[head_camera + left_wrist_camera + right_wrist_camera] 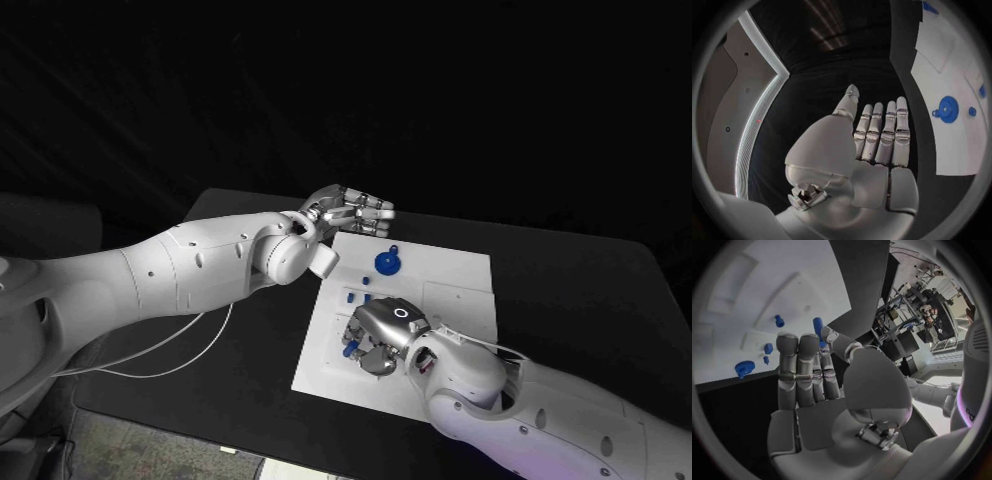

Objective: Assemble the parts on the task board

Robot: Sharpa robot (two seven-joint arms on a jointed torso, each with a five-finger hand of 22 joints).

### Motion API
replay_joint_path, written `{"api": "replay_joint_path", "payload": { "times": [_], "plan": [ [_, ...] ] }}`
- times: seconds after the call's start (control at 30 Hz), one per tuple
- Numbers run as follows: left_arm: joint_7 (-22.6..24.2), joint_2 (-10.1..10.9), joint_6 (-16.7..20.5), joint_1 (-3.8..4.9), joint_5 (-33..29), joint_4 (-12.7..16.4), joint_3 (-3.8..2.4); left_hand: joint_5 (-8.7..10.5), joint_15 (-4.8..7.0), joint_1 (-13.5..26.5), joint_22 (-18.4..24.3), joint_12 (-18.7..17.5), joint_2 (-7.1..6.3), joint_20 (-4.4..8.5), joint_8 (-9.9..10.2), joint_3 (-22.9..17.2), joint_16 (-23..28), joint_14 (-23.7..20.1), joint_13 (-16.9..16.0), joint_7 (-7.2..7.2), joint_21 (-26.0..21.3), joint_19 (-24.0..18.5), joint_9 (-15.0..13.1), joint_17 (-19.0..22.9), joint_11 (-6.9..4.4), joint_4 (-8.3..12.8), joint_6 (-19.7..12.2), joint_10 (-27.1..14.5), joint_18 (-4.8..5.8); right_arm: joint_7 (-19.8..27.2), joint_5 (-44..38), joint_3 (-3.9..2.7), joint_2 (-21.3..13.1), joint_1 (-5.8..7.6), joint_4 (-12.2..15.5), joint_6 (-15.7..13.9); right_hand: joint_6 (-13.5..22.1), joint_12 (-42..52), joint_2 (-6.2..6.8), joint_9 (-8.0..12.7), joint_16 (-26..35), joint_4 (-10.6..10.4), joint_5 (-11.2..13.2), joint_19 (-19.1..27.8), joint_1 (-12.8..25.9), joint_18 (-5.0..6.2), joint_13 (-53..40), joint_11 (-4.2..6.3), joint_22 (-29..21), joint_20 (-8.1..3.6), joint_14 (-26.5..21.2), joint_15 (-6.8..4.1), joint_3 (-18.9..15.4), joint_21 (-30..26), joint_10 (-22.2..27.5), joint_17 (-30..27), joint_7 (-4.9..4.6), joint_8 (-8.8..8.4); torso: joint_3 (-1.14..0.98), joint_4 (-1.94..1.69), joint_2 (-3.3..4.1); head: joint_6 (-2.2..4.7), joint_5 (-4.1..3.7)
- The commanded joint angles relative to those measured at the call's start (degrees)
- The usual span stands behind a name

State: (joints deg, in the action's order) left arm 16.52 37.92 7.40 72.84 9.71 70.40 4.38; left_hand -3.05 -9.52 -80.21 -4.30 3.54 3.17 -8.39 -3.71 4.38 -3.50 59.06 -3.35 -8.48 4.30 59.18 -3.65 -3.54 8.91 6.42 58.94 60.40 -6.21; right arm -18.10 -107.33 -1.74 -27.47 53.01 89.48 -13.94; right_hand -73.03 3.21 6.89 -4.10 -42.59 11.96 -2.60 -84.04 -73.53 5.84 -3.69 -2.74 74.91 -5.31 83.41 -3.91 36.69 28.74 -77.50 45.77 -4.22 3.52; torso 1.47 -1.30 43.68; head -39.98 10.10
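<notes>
Now the right hand [826, 390] fingers [821, 347] pinch a blue part [817, 326] above the task board [447, 285]

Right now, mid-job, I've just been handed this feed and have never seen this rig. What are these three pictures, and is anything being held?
It is a robot with two white arms ending in silver hands. The square picture looks down from its head. The two round ones come from cameras behind each wrist.

On the black table lies a white board carrying a blue gear and a few small blue pieces.

The left hand hangs off the board's far corner, fingers out straight, holding nothing. The right hand is over the board's near part and seems to pinch a blue peg between thumb and finger.
</notes>
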Motion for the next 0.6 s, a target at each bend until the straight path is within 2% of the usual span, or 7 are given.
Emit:
{"api": "replay_joint_path", "payload": {
  "times": [0.03,0.6],
  "plan": [
    [0.48,-0.17,-1.03,-0.02,0.12,-0.02,-0.03,0.10,0.18,0.10,0.06,-0.01,0.53,-0.24,0.07,-0.41,0.03,-0.10,0.01,-0.02,0.26,-0.08,0.05,0.03,-0.04,-0.05,-0.08,-0.15,0.06,0.16,-2.44,0.15,0.30,-0.21,-0.58,0.48,-0.52,0.32,-0.61,-0.24,0.34,0.08,-0.18,-2.50,0.08,0.64,-0.02,2.05,0.72,-0.29,0.16,-0.36,0.19,-0.15,-2.26,0.07,0.01,0.19,-0.04,-0.04,0.01,-0.24,0.14],
    [0.47,-0.23,-1.15,-0.06,0.12,-0.13,-0.02,0.10,0.18,0.10,0.06,-0.01,0.53,-0.24,0.07,-0.41,0.03,-0.10,0.01,-0.02,0.26,-0.08,0.05,0.03,-0.04,-0.05,-0.08,-0.15,0.06,-1.14,-4.11,0.66,1.16,-0.58,-1.98,0.65,-0.54,0.31,-0.65,-0.24,0.35,0.21,-0.18,-2.51,0.13,0.63,-0.02,2.05,0.84,-0.30,0.17,-0.36,0.21,-0.11,-2.25,0.11,0.02,0.19,-0.02,0.02,-0.01,-0.48,0.34]
  ]
}}
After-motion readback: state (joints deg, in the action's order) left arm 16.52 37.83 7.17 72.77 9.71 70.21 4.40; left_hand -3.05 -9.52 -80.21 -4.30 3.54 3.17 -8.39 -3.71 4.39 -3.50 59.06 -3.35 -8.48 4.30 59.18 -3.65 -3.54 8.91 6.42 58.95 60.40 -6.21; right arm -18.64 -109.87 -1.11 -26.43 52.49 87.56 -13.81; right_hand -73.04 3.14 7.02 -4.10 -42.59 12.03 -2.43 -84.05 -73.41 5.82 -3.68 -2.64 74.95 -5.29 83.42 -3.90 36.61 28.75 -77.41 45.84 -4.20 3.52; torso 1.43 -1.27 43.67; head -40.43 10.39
